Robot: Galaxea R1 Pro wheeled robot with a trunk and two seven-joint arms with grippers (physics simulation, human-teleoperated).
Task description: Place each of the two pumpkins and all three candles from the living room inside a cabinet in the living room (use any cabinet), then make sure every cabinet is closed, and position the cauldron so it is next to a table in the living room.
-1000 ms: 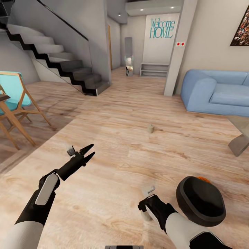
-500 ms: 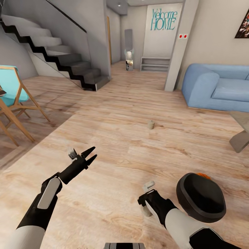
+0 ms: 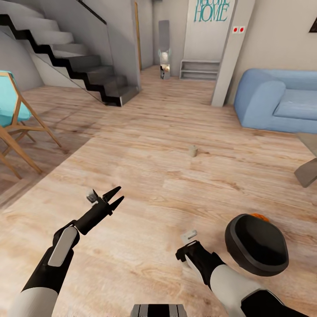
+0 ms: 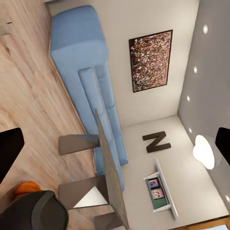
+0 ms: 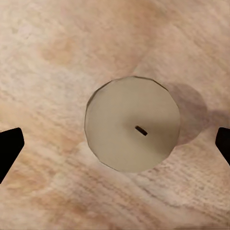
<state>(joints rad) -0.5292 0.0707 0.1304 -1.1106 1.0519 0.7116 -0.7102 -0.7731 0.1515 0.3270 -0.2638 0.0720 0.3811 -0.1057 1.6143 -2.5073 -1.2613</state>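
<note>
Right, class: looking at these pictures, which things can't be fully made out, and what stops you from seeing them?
- Pumpkin: head view, mostly hidden behind the cauldron.
- Coffee table: head view, cut off by the edge.
- Far candle: head view, too small for detail.
- Right hand: wrist view, fingertips cut off by the edges.

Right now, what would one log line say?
right gripper: open over candle | left gripper: open, empty | cauldron, pumpkin: on floor

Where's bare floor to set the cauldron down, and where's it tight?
Free: the wide wood floor between the far candle, the stairs and the left gripper. Crowded: around the right gripper, over a candle, with the cauldron and a pumpkin close beside.
</note>
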